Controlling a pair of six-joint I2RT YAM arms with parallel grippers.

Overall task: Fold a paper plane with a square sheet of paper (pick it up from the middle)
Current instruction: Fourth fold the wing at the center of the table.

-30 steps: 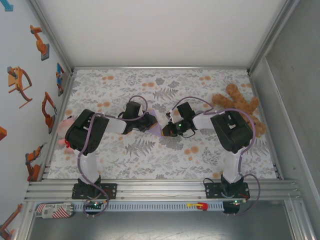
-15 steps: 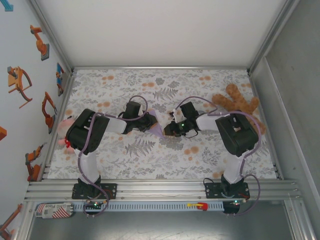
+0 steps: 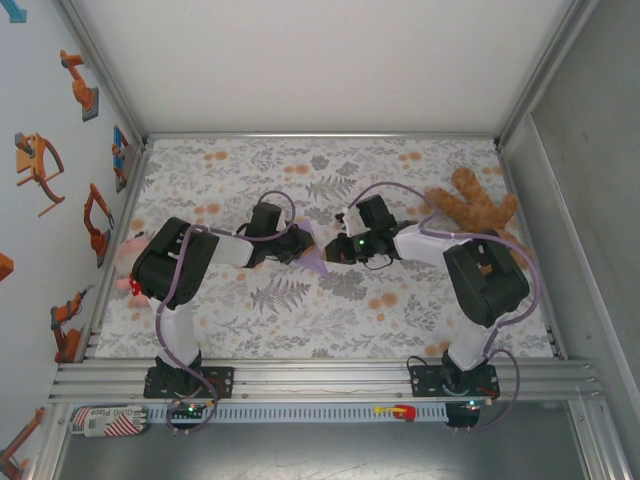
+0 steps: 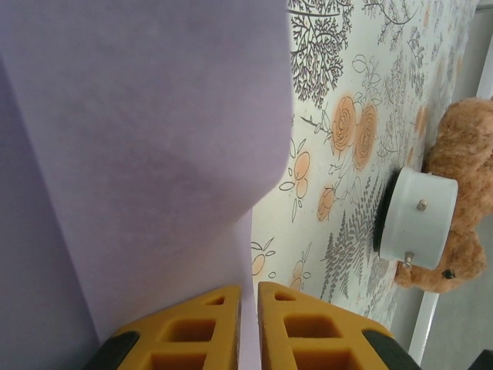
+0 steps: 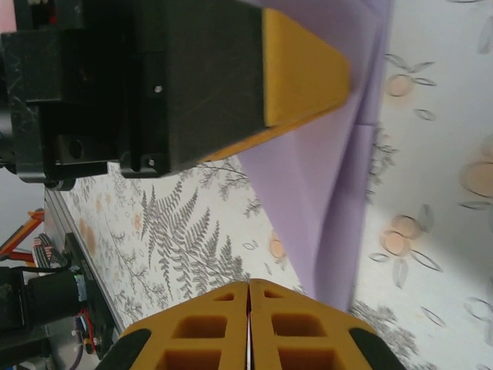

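Paper, a folded lavender sheet [image 4: 154,139], is clamped between the narrowly set fingers of the left tool [image 4: 249,291], over the flowered desk [image 4: 347,154]. The right tool [image 5: 249,287] is seen with its fingers pressed together on nothing, the sheet hanging just ahead of its tips. A brown teddy bear [image 4: 462,193] is seen well ahead of the left tool.

Left arm [image 3: 180,262] and right arm [image 3: 478,272] crowd mid-table around lavender paper [image 3: 316,258]; teddy bear [image 3: 478,205] blocks far right; far tablecloth [image 3: 250,160] lies open.
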